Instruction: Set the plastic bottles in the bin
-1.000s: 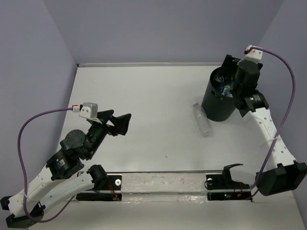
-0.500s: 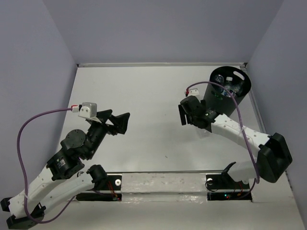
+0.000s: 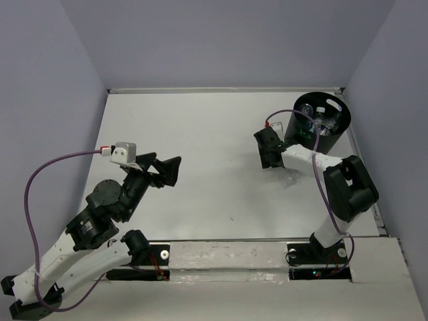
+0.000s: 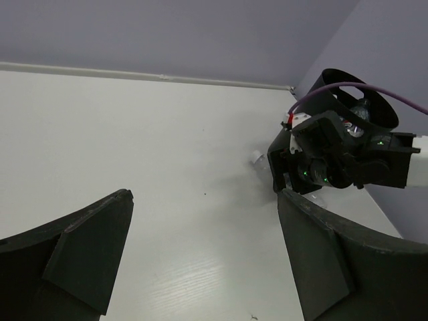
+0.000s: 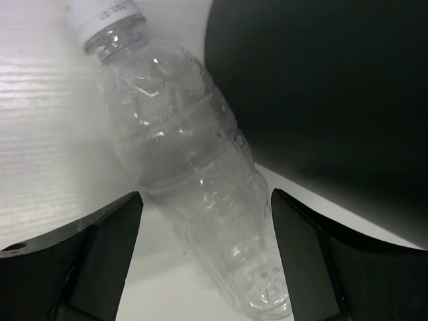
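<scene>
Shows a white table [image 3: 200,127] with a tall black bin [image 5: 321,80] at its far right. Through the bin's open top, seen from above, several bottles [image 3: 319,115] already inside. Leaves one clear bottle [image 5: 194,167] out, lying on its side on the table just beside the bin's wall, at the bin's near left, white cap [image 5: 107,17] pointing away from the right wrist camera.

Looks empty, so judged very light. Thin, dimpled plastic with moulded ribs, likely to dent under a hard squeeze and to roll or skid if nudged from one side only. Smooth surface, so probably a little slippery. Best taken across the ribbed waist at about mid-length, where the load should balance, rather than at the tapering shoulder near the cap. Calls for a gentle, centred close.

Finds the right gripper [image 5: 206,200] lowered over that very part, jaws spread wide, one on each side of the body, with no contact that can be made out. Carried by the right arm [image 3: 342,187], folded sharply at the elbow near the table's right edge, forearm running left past the bin's near side, wrist tipped down. From above, hides most of the bottle beneath the wrist.

Finds the left gripper [image 4: 204,197] well apart at the near left, raised above bare table, jaws apart and holding nothing, facing toward the bin.
</scene>
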